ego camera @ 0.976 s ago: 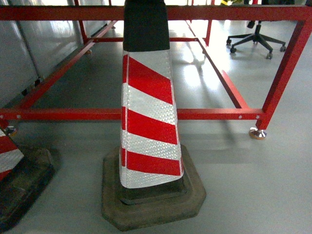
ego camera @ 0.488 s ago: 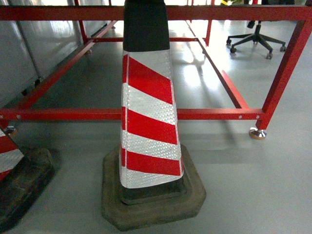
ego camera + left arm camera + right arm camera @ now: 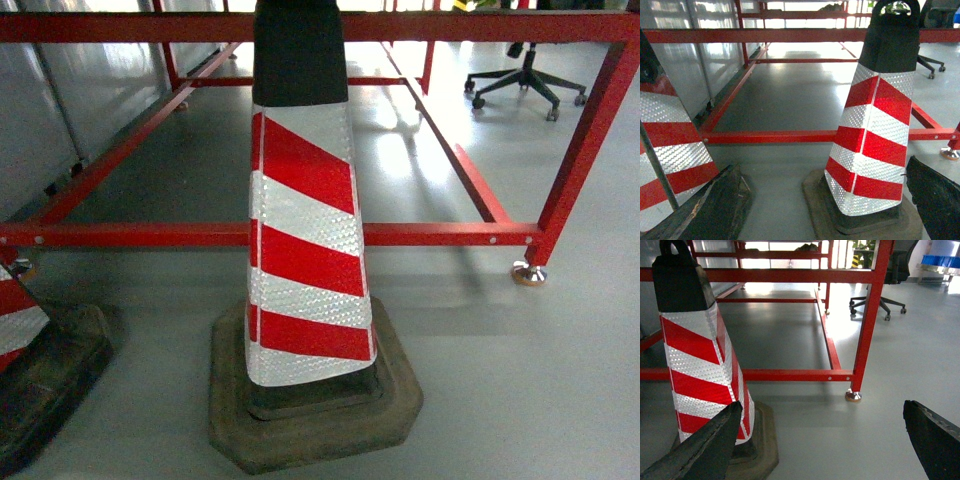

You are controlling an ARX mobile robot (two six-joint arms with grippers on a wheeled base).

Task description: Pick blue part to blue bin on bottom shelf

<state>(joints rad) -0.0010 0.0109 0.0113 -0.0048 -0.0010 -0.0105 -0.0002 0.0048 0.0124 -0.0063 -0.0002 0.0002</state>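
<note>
Behind the upright striped traffic cone [image 3: 305, 240] runs a red frame [image 3: 440, 234]; both grippers [image 3: 830, 210] [image 3: 825, 445], fingertips in view, gape empty.

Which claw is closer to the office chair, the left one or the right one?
Right, I judge. From the right claw, open, the office chair shows near the rack's corner post. From the left claw, also open, it sits at the far right edge, behind the striped cone.
</note>
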